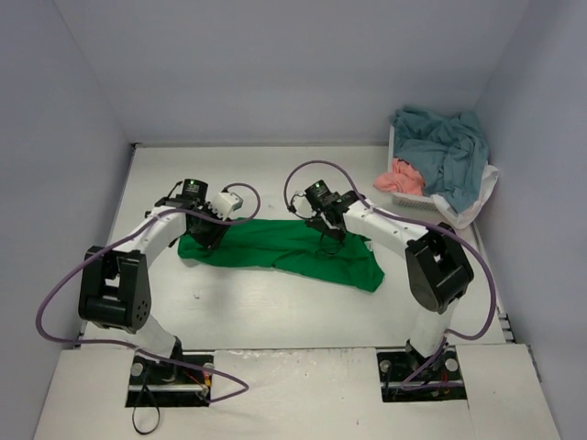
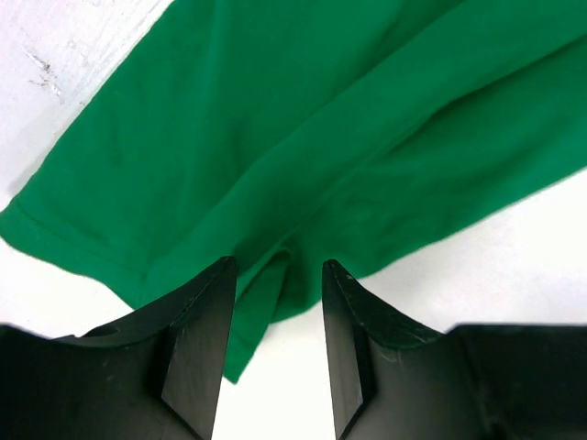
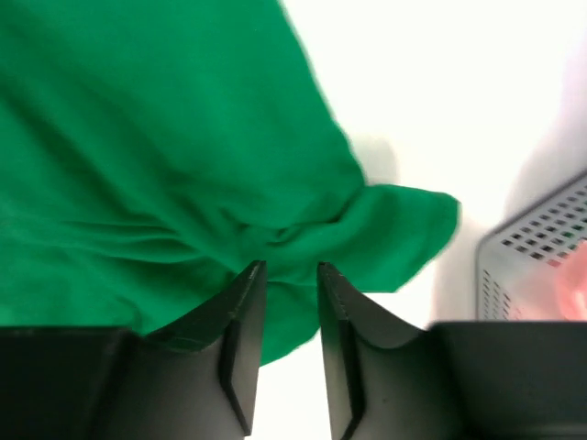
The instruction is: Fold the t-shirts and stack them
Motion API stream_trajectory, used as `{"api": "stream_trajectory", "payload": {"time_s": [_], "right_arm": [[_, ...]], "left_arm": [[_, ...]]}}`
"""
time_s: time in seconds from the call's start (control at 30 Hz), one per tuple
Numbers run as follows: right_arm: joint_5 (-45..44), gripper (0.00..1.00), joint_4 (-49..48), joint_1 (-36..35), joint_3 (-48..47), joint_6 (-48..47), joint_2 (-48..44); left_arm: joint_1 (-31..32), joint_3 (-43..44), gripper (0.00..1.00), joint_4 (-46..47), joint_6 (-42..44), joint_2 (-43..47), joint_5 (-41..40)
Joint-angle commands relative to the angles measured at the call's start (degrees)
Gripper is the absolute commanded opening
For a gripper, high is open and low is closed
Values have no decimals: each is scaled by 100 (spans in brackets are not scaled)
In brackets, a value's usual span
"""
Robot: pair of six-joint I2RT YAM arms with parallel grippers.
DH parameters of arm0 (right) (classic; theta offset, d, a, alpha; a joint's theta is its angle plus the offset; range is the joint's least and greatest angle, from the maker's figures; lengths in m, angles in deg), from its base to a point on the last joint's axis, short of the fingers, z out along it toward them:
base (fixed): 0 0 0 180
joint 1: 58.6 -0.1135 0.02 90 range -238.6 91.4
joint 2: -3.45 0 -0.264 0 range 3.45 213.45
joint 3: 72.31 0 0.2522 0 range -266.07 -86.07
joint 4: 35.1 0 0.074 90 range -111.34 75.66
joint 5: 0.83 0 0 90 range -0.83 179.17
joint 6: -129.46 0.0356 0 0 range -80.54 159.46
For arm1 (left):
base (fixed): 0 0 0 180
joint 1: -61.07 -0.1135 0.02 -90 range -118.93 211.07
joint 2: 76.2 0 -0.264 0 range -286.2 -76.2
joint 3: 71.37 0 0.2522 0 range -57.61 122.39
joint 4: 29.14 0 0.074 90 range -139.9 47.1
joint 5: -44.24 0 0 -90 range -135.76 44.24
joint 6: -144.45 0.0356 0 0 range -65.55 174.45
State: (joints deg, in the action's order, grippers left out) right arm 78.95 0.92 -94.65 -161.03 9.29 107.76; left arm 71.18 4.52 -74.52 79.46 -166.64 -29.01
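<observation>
Looking down from above, you have the green t-shirt (image 1: 293,249) lying spread on the table (image 1: 275,312) between the two arms. Your left gripper (image 2: 278,266) sits low over the shirt's left end. It is released, jaws apart, with a creased fold of green between the tips and bare table showing lower in the gap. Your right gripper (image 3: 291,268) is at the shirt's far edge. Cloth bunches toward its narrower gap, but through the blur you cannot tell whether it pinches. A teal t-shirt (image 1: 445,147), a pink t-shirt (image 1: 401,176) and a white cloth (image 1: 474,206) are heaped in the mesh basket (image 3: 537,247) at the far right.
</observation>
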Motion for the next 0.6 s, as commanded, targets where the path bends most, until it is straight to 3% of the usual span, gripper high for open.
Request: {"api": "stream_trajectory", "payload": {"time_s": [0.0,0.13,0.57], "right_arm": [[160,21,120,-174,218,38,-271],[353,14,129,-227,376,38,-227],[907,13,121,-174,386,20,501]], "left_arm": [[35,300,37,375,65,-132,-111],[35,344,37,542,74,-431,-155],[26,362,33,525,153,-1011,-111]]}}
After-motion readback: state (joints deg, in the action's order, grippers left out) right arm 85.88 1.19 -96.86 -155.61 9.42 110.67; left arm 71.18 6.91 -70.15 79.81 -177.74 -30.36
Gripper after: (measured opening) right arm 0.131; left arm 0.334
